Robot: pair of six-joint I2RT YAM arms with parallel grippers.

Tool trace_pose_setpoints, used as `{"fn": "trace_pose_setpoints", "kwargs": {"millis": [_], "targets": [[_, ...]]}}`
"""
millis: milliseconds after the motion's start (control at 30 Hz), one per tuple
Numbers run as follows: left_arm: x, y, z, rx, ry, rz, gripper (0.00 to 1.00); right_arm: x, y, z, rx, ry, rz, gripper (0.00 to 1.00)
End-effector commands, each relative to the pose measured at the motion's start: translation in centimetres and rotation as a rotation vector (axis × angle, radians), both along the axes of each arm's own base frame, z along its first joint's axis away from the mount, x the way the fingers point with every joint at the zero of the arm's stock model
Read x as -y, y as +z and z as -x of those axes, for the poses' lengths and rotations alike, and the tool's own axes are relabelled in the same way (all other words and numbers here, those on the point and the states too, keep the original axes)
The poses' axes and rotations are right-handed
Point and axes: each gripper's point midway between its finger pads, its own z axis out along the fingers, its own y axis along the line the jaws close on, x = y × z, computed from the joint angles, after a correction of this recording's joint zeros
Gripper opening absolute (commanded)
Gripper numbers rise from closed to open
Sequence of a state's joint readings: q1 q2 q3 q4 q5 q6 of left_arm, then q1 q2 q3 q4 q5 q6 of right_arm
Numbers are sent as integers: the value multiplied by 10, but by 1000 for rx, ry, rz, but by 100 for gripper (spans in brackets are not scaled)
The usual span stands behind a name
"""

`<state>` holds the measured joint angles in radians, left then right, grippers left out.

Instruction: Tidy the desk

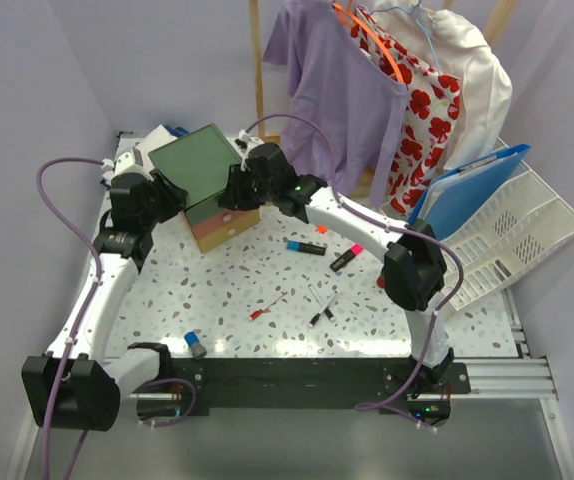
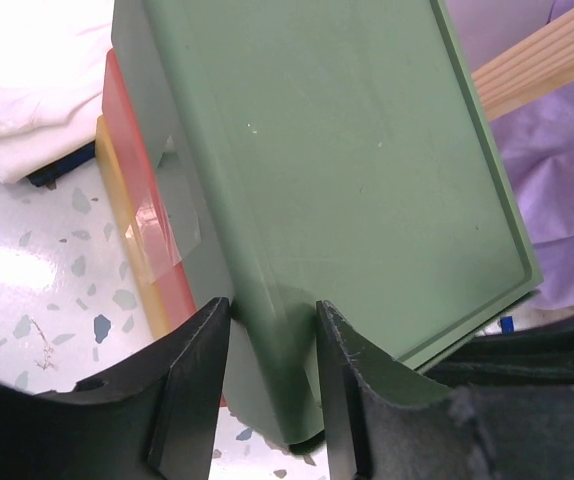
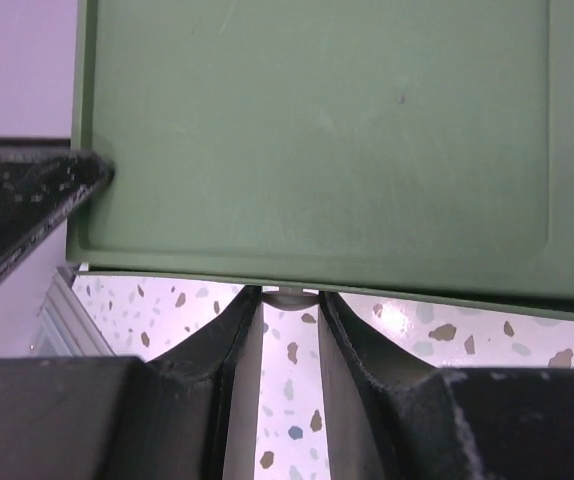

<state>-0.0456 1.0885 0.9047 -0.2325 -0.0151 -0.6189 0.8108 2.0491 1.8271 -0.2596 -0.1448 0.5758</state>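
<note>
Lifting the small green-topped drawer unit [image 1: 202, 165] evenly would need both holds seated first. The left jaws straddle its top edge and the right jaws pinch its green drawer's knob, but whether the left pair is pinching cannot be told. The white speckled tabletop [image 1: 267, 270] lies below both jaws.

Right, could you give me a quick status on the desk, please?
Left gripper straddling drawer unit's green top edge, right gripper at the green drawer's knob; left grip unconfirmed. Desk untidy, pens loose. Nothing blocking the drawer unit.

left arm [image 1: 102, 290] and right arm [image 1: 352, 222] angled inward, left claw [image 2: 270, 312] half-spread, right claw [image 3: 289, 300] narrowly parted
</note>
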Motion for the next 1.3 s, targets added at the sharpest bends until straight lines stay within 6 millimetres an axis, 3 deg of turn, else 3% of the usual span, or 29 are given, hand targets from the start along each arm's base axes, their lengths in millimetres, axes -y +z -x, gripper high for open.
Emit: {"fn": "trace_pose_setpoints", "kwargs": {"millis": [0, 300, 500, 633, 667, 700, 800, 900, 1000, 1100, 1233, 1267], "targets": [[-11, -7, -5, -3, 49, -2, 42, 19, 38, 16, 57, 19, -51, 12], [-12, -9, -7, -2, 65, 10, 40, 52, 36, 50, 36, 23, -50, 12], [-10, -8, -9, 4, 55, 20, 40, 61, 33, 58, 49, 29, -41, 18], [-10, -2, -9, 16, 51, 18, 40, 58, 32, 60, 48, 51, -40, 35], [-11, 0, -9, 18, 56, 14, 40, 59, 31, 61, 53, 63, -28, 50], [-12, 1, -8, 16, 57, 10, 41, 58, 34, 62, 59, 76, -26, 54], [-14, 20, -6, 53, 54, -12, 46, 65, 41, 65, 107, 101, 9, 68], [-15, 37, -1, 88, 45, -29, 60, 76, 50, 69, 158, 129, 61, 75], [-14, 54, 8, 130, 25, -51, 73, 87, 55, 85, 225, 248, 120, 82], [-13, 66, 20, 165, -15, -97, 85, 98, 61, 116, 332, 475, 169, 86], [-5, 75, 44, 215, -108, -169, 94, 123, 50, 151, 490, 785, 272, 89], [-3, 70, 49, 210, -125, -178, 94, 128, 42, 163, 495, 859, 264, 89]]}}
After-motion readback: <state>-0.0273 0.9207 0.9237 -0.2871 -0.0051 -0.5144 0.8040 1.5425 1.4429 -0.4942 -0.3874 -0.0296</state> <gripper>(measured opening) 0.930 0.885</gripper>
